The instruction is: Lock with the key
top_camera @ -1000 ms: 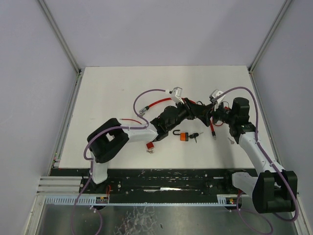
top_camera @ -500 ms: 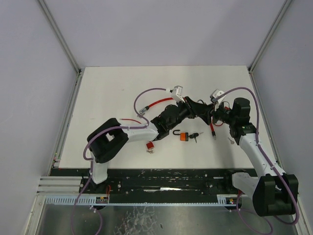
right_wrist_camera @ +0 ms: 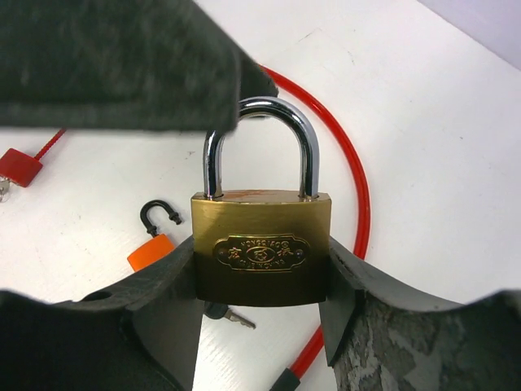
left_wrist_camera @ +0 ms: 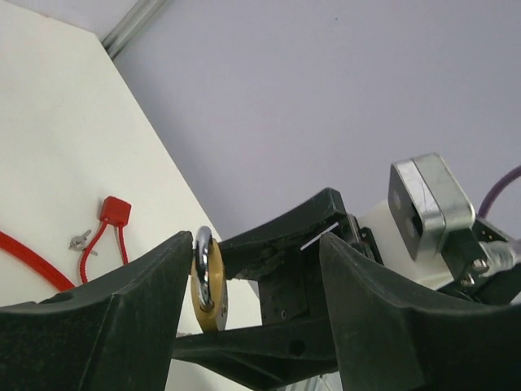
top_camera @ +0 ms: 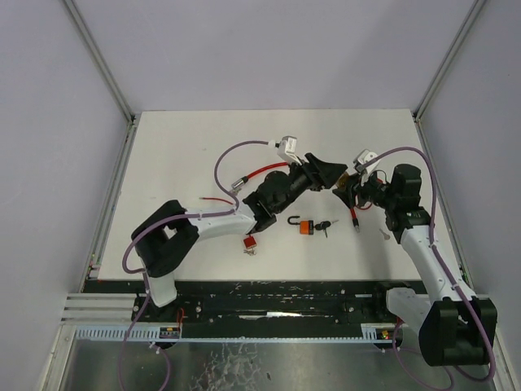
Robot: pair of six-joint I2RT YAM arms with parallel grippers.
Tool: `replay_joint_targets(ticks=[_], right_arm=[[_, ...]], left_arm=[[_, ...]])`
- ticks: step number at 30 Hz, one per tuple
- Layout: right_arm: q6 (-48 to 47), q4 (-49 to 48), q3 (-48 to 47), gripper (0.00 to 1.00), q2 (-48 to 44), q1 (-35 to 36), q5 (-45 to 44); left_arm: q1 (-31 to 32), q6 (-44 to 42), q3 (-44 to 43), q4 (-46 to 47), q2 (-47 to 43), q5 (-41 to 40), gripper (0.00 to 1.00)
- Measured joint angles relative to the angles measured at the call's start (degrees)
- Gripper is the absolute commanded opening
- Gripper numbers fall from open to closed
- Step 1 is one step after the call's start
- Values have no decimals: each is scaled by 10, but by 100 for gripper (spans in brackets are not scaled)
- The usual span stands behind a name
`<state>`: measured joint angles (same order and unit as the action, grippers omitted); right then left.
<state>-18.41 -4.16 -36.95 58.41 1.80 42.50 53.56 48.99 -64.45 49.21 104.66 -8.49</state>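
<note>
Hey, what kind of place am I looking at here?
Likely a robot test booth in a lab: a white table boxed in by grey panels, robot arms bolted at its near edge, an orange padlock and key laid out.

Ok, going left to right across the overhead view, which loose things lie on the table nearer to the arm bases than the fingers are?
small red lock → orange padlock → black key → end of the red cable
</note>
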Motion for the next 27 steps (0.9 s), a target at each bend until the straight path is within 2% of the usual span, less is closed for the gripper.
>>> replay_joint_targets(ticks=[4, 10, 16, 21, 27], right_arm=[[-14, 11, 0, 3, -16, -1, 1], [-28, 21, 0, 3, -20, -1, 2], [-33, 23, 0, 3, -20, -1, 0], [-35, 23, 0, 2, -20, -2, 0], [-36, 23, 0, 2, -20, -6, -1]], left_arm=[[-10, -5, 0, -10, -6, -4, 47], [-23, -20, -2, -43, -6, -6, 33], [-23, -27, -2, -44, -6, 4, 30], [-23, -30, -5, -44, -6, 23, 16], [-23, -33, -29, -44, 3, 51, 12]])
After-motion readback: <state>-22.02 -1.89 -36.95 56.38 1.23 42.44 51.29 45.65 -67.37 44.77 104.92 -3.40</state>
